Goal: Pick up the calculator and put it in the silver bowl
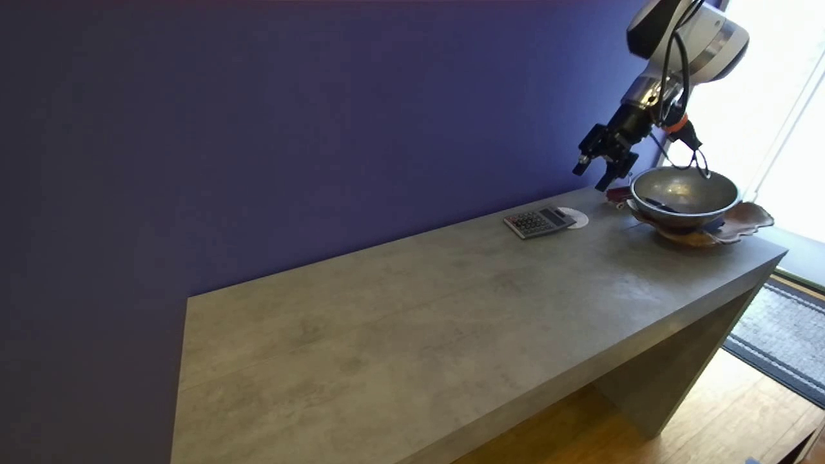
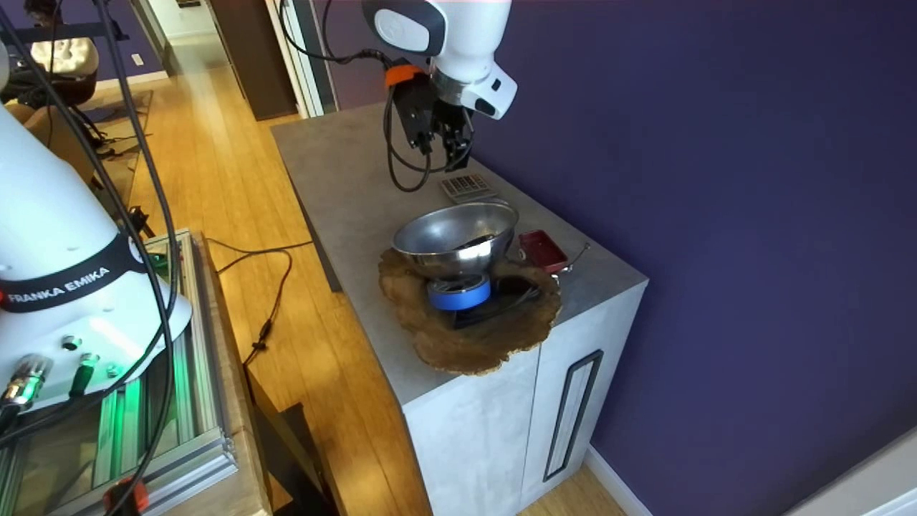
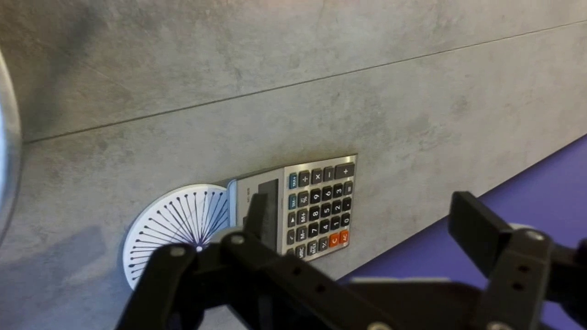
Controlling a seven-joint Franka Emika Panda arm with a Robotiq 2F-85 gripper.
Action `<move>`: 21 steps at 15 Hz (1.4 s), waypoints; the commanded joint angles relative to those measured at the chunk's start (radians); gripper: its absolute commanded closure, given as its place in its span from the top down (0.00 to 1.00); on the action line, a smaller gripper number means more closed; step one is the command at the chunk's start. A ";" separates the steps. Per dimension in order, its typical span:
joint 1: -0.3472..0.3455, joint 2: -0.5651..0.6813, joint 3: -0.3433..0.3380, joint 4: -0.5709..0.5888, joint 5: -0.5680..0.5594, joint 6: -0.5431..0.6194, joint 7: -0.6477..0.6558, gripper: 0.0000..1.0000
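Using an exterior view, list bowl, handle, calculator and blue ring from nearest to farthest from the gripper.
1. Calculator: lower than the gripper, near the wall.
2. Bowl: past the calculator.
3. Blue ring: just below the bowl.
4. Handle: lowest, below the countertop.

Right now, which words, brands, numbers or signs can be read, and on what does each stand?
"FRANKA EMIKA": black band on the white robot arm.
"0" to "9": black digit keys of the flat grey rectangular calculator.
"C", "AC": its orange-red keys.
"+", "−", "×", "÷", "=", "%", ".", "M+", "M−": its dark keys.
Too small or blurred for certainty: remaining keys; lettering beside the display.
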 commanded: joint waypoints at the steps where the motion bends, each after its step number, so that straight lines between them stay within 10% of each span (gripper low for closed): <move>1: -0.027 0.142 0.041 0.118 -0.056 0.036 0.008 1.00; 8: -0.081 0.184 0.067 0.141 -0.079 0.050 0.040 1.00; 18: -0.192 0.380 0.162 0.312 0.166 0.094 -0.169 0.97; 21: -0.169 0.407 0.139 0.340 0.114 0.039 -0.110 0.70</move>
